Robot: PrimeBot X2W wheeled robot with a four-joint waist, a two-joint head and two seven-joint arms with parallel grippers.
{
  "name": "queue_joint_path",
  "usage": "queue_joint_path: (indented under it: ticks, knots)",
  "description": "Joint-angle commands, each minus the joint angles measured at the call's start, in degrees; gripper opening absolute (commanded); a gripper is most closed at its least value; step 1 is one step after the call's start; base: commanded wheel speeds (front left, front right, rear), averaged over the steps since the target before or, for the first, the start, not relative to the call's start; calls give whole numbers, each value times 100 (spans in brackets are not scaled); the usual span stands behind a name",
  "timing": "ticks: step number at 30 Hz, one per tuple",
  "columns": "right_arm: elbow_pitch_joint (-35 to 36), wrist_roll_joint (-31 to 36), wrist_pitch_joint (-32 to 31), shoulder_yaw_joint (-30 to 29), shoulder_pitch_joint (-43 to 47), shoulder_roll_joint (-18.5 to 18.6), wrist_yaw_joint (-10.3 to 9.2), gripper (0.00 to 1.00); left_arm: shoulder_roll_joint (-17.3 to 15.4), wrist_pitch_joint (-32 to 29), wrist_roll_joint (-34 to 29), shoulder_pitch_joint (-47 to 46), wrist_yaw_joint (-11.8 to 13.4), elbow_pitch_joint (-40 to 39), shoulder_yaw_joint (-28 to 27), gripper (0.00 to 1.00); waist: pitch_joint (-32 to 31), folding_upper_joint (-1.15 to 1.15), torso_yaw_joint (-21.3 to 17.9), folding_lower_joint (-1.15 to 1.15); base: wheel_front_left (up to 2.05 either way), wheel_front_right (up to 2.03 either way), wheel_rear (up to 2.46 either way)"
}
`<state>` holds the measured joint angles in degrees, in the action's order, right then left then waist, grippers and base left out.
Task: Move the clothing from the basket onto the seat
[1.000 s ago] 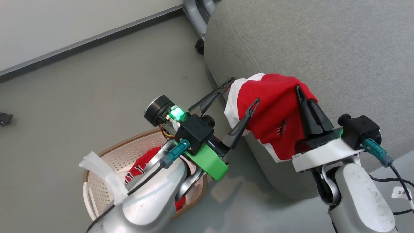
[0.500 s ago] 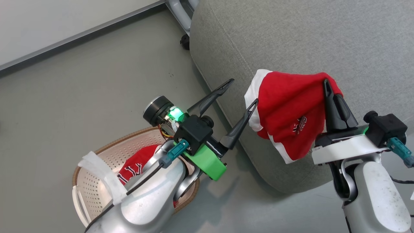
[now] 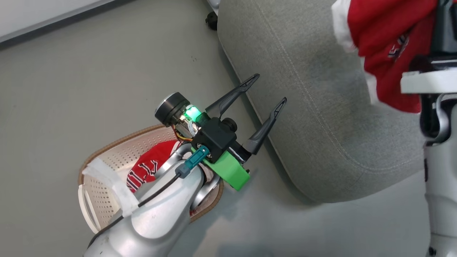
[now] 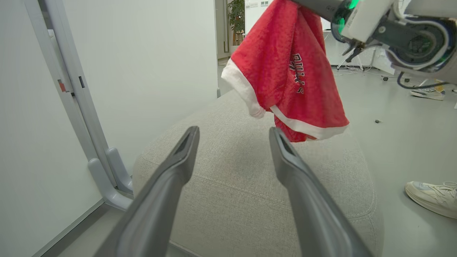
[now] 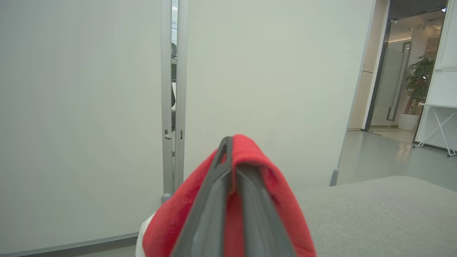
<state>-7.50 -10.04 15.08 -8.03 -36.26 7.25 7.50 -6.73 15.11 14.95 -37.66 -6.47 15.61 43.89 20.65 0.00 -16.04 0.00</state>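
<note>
Red shorts (image 4: 285, 71) pinched in right fingers (image 5: 214, 200); head view adds jersey (image 3: 150, 164) in basket (image 3: 103, 171) near spread left fingers (image 3: 232, 98).

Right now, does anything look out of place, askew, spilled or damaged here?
Nothing damaged or spilled. The red shorts hang bunched from the shut right end effector above the seat, as expected mid-transfer; the jersey lies crumpled in the basket. Only oddity: a white sneaker on the floor beside the seat.

Office: partition wall (image 5: 89, 107), potted plant (image 5: 423, 80), glazed doorway (image 5: 394, 78).
</note>
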Motion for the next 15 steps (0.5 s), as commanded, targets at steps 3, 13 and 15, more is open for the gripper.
queue_joint_path:
  ticks: [3, 13, 15]
  knots:
    - [-117, 76, 14, -222, -574, 271, -3, 0, -76, -15, -33, -180, 2, 9, 16, 100, 520, 0, 253, 0, 0, 0, 0]
    - [-794, 78, 14, -635, -2085, 1001, -2, 0, -138, 1, -109, -454, -8, -20, 29, 100, 1199, 0, 466, 0, 0, 0, 0]
    - [-1013, 123, 14, -667, -2317, 1138, -2, 0, -131, 2, -129, -496, -12, -33, 45, 100, 1323, 0, 510, 0, 0, 0, 0]
